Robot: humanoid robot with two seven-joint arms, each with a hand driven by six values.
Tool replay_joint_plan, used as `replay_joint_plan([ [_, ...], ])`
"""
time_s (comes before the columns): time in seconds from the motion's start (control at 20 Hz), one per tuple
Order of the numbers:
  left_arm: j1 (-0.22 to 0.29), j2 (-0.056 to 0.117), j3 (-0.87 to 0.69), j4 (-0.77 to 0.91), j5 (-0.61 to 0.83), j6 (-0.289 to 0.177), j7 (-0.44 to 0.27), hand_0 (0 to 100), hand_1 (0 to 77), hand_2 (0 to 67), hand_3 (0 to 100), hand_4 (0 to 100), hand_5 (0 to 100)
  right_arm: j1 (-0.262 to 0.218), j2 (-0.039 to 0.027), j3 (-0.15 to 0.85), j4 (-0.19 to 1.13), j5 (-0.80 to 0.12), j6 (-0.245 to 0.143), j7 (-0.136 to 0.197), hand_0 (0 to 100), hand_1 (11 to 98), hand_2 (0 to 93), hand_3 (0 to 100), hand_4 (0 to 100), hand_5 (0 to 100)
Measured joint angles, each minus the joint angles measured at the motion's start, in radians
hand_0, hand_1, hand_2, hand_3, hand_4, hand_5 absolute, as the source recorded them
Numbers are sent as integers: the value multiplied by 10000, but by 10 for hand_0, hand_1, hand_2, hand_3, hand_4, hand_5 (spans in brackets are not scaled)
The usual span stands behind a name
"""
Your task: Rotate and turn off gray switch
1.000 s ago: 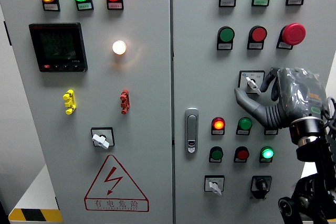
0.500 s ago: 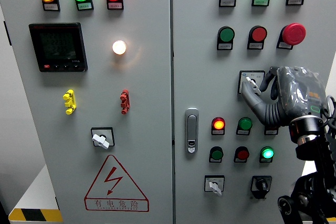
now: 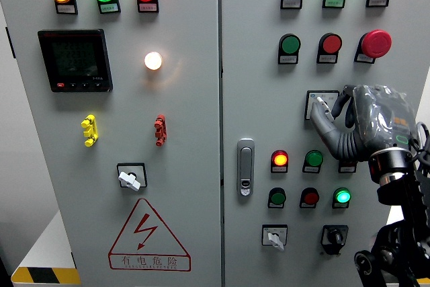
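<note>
Gray cabinet doors (image 3: 188, 132) carry lit lamps; right robot hand (image 3: 336, 115) pinches the gray switch (image 3: 320, 103).

The right hand (image 3: 366, 122) covers the gray switch (image 3: 320, 104) from the right, blocking that side. Bare panel lies left of the switch. The door handle (image 3: 246, 166) juts out lower left; lit buttons (image 3: 313, 160) crowd just below.

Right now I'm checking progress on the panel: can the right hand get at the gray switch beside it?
Probably yes. The right hand is already at the gray switch, its thumb lying against the knob, and nothing stands between them on the right door.
</note>
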Motion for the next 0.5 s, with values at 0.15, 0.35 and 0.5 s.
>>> replay_joint_plan([
  [0.15, 0, 0, 0, 0, 0, 0, 0, 0, 0, 132, 183, 95, 118, 4, 0, -1, -1, 7, 0, 1, 600, 290, 721, 936, 1000, 994],
  [0.35, 0, 0, 0, 0, 1, 0, 0, 0, 0, 132, 183, 95, 118, 5, 0, -1, -1, 8, 0, 0, 616, 287, 722, 936, 1000, 994],
  [0.5, 0, 0, 0, 0, 1, 0, 0, 0, 0, 132, 183, 95, 118, 5, 0, 0, -1, 9, 0, 0, 624, 284, 723, 938, 1000, 994],
])
